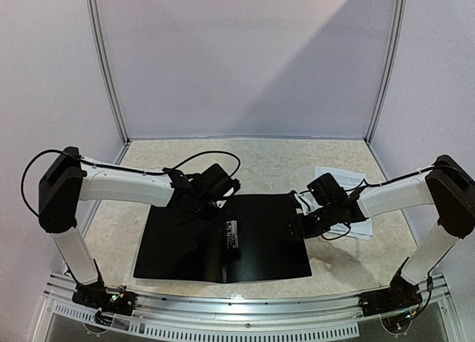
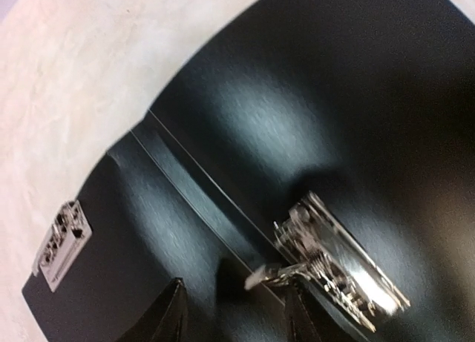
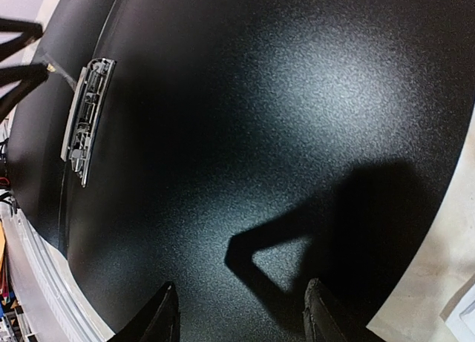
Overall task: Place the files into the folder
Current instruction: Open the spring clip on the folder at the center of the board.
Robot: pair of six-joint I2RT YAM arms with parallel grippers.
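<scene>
Where the table (image 1: 297,160) shows pale stone, we note the folder (image 1: 185,245) lying open and flat mid-table. We log the files (image 1: 335,176) right of it, partly under the right arm (image 1: 393,197). We find the left gripper (image 2: 237,320) parted just by the middle clip (image 2: 334,260); the right gripper (image 3: 241,320) is parted, holding nothing, over the folder's right leaf.

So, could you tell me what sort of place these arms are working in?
Likely a robot test booth, not an office: plain panel walls in metal frame posts close in a beige tabletop, with a slotted metal rail along its near edge. An open black folder lies on it.
</scene>
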